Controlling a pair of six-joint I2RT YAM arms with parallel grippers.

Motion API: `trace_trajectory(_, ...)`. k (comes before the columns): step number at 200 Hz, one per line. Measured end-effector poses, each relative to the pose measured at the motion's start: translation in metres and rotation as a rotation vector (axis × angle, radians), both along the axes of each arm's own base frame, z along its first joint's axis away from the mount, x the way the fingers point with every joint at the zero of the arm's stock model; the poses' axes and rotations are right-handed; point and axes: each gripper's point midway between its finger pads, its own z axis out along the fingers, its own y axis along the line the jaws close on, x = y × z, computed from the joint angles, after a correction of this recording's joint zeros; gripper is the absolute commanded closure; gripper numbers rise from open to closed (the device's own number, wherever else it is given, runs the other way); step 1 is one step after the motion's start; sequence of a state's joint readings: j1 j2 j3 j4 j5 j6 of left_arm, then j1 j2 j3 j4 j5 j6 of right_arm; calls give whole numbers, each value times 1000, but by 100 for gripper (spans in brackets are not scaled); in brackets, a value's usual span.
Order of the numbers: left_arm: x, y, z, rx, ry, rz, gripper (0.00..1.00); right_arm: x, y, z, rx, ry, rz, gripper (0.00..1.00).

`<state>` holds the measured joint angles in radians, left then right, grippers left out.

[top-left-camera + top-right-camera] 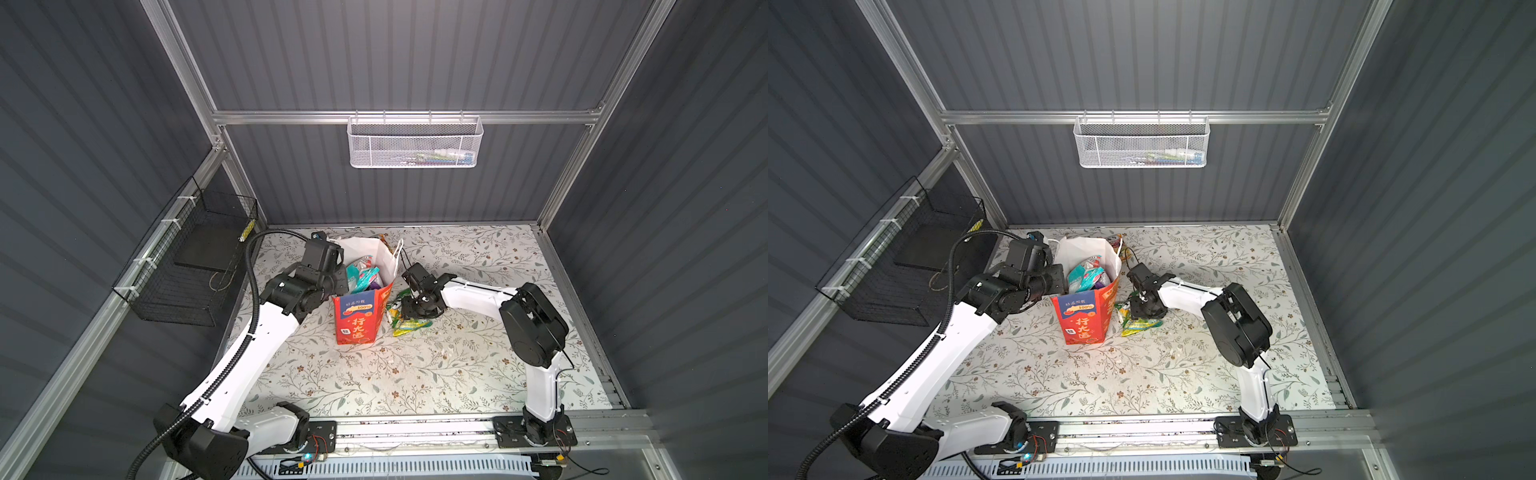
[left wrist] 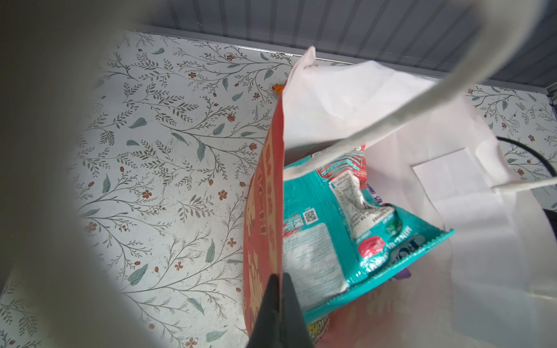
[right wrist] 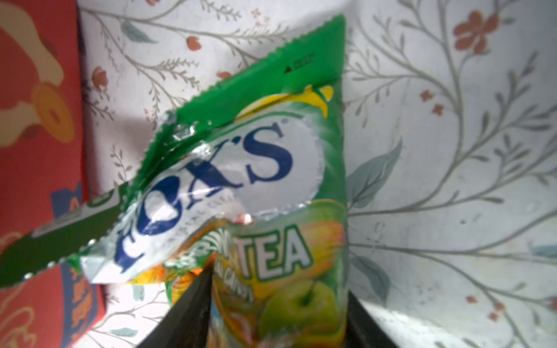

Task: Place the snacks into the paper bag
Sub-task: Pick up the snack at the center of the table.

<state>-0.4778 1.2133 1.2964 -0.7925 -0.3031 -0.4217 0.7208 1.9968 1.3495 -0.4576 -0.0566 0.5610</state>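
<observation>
Looking down in a top view, the left gripper [image 1: 340,279] pinches the rim of the paper bag [image 1: 358,328], likely to hold its mouth open. The green snack [image 1: 409,326] lies just beside it, under the right gripper [image 1: 411,307]. Left wrist: a teal packet [image 2: 319,241] sits inside, room above. Right wrist: jaws straddle the snack; whether they grip, I cannot tell.

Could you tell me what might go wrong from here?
The right gripper straddles a glossy, crumpled green packet; it may slip on lifting. The white cord handle crosses the mouth of the paper bag and could snag it. The left gripper pinches one wall only; the bag might tip.
</observation>
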Motion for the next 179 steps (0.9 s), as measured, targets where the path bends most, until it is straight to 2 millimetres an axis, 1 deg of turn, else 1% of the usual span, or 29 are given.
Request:
trace_trajectory(35,0,0,0,0,0,-1,100,-5,-4,2,14,-6,-5,54)
trace_trajectory(63,0,0,0,0,0,0,100,-13,-11,5,28,1,-15,63)
trace_trajectory(70,0,0,0,0,0,-1,100,-14,-12,6,35,2,-19,64)
trace_trajectory(97,0,0,0,0,0,0,100,-23,-25,12,51,4,-40,68)
trace_trajectory(123,0,0,0,0,0,-1,100,-31,-39,18,60,3,-62,69)
trace_trajectory(151,0,0,0,0,0,0,100,-37,-51,36,94,-30,-82,69)
trace_trajectory(179,0,0,0,0,0,-1,100,-42,-57,63,144,-84,-94,69)
